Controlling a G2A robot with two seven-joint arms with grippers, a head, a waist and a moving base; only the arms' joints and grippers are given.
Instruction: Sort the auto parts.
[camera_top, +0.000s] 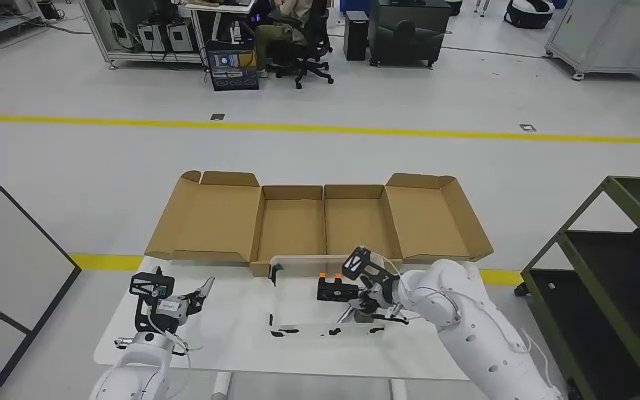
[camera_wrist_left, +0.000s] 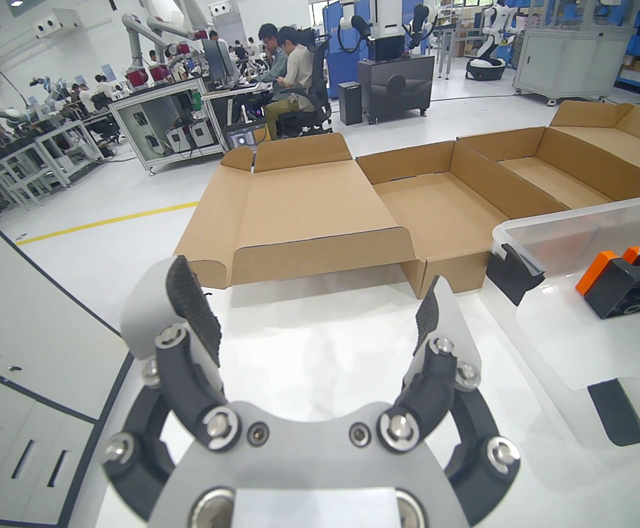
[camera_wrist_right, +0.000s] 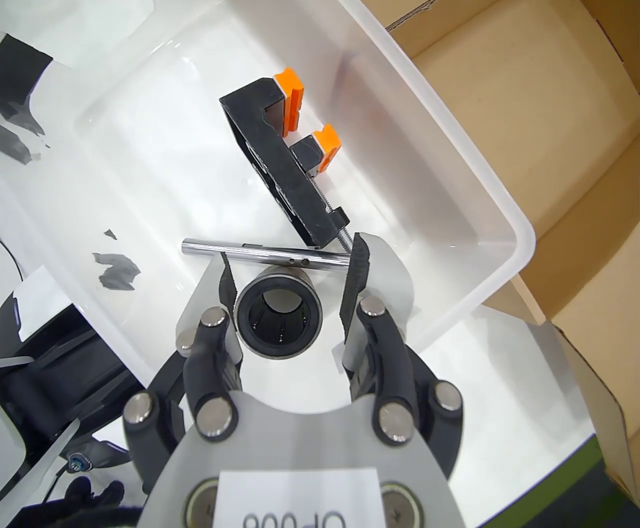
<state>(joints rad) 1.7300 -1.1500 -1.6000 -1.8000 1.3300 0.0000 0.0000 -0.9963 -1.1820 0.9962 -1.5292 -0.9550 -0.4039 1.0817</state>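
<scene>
While the right end effector (camera_wrist_right: 290, 260) hung inside the clear bin (camera_wrist_right: 165, 165), its fingers stood released on either side of the silver cylindrical bearing (camera_wrist_right: 278, 317), whose open bore faced the wrist. One pad looked close against the bearing and the other stood apart from it, so the grasp was not yet made. Closing well likely called for centring first, so that both pads would meet the round wall together. An uneven squeeze could have nudged the bearing aside or let it roll.

A steel rod (camera_wrist_right: 260, 252) lay across just beyond the bearing, near the fingertips and seemingly touching the screw of the black vise with orange jaws (camera_wrist_right: 280, 175). Reaching any deeper risked pinching the rod too.

A straight lift over the bin wall would probably suit before carrying the part to the cardboard box (camera_wrist_right: 525, 100) just beside the bin.

The left end effector (camera_wrist_left: 307, 272) hovered released and empty over the table (camera_wrist_left: 350, 350).
</scene>
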